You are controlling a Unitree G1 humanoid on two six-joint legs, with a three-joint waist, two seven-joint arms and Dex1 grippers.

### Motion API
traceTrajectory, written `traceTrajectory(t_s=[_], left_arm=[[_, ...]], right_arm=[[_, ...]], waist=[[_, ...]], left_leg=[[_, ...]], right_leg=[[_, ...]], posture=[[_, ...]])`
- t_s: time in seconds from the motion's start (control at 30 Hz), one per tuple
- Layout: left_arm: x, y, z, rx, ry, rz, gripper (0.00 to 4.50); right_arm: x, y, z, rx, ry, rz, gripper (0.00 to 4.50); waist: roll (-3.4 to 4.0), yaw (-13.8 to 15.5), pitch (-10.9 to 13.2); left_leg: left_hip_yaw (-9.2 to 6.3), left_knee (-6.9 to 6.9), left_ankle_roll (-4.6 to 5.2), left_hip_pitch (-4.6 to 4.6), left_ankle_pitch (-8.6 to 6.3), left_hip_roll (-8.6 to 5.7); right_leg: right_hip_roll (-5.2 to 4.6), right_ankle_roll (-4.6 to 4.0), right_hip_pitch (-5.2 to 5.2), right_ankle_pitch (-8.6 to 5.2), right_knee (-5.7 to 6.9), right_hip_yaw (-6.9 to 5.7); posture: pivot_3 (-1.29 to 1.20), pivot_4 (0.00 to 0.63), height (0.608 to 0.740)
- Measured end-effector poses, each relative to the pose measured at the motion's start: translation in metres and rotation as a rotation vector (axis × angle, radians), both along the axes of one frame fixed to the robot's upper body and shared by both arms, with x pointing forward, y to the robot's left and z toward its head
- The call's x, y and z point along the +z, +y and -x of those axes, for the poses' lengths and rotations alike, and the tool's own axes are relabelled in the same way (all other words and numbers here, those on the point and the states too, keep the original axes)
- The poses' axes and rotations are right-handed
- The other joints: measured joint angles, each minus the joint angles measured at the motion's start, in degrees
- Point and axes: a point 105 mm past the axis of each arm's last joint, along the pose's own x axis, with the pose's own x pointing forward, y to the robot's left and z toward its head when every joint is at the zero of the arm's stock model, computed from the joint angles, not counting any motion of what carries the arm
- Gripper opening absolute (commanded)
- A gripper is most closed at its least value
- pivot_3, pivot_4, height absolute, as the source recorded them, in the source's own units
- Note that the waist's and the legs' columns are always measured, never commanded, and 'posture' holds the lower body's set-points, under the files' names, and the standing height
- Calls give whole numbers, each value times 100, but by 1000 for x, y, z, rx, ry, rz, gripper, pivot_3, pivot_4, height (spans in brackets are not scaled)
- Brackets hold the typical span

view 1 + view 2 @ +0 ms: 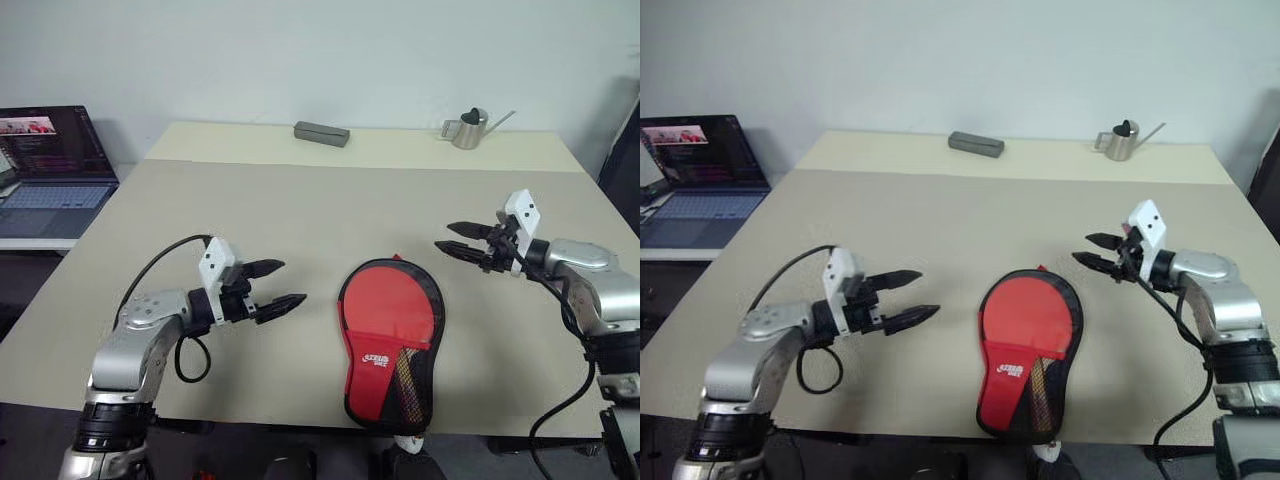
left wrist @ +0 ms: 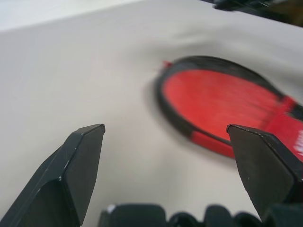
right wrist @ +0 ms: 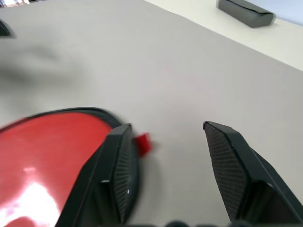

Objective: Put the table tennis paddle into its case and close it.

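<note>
Beige tabletop (image 1: 300, 230) against a pale wall. Left gripper (image 1: 278, 285), lower left of the frame, has its black fingers spread wide and holds nothing; right gripper (image 1: 455, 239), at right centre, is partly open and also empty. Between them, lower centre, lies the paddle-shaped red soft case with black edging (image 1: 390, 340), flat on the table, touching neither gripper. Far edge: grey oblong box (image 1: 321, 133), metal watering can (image 1: 468, 129). Open laptop (image 1: 50, 165) at upper left.
</note>
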Motion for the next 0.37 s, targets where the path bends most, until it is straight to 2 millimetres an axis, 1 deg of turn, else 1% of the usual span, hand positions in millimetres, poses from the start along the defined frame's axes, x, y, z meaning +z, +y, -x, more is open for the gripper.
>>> traceTrajectory(t_s=[0.07, 0.17, 0.27, 0.3, 0.37], left_arm=[[8, 0, -1, 35, -37, -3, 4500], [13, -2, -5, 73, -63, 4, 4500], [22, -3, -12, 104, -107, 1, 4500], [23, -3, -13, 107, -119, 2, 4500], [16, -2, -16, 123, -108, 2, 4500]], right_arm=[[1, -4, -8, -11, -4, 6, 2614], [7, -12, -19, -32, -22, 17, 2614], [11, -20, -26, -63, -34, 31, 2614], [12, -20, -27, -63, -43, 39, 2614], [11, -20, -27, -64, -44, 44, 2614]], waist=[[3, -11, 2], [5, -23, 3], [6, -24, 4], [6, -32, 3], [7, -37, 4]], left_leg=[[3, 0, -3, 0, 2, -1], [7, -1, -5, 1, 3, -2], [7, -1, -6, 0, 3, -7], [10, -1, -6, 1, 3, -5], [13, -2, -7, 0, 4, -5]], right_leg=[[0, 0, -1, 0, 0, 2], [1, -1, -2, 0, 1, 3], [3, -2, -4, 1, 3, 2], [3, -2, -4, 1, 3, 4], [3, -2, -5, 1, 2, 7]], posture=[[0, 150, 740], [0, 150, 740], [0, 150, 740], [0, 150, 740], [0, 150, 740]])
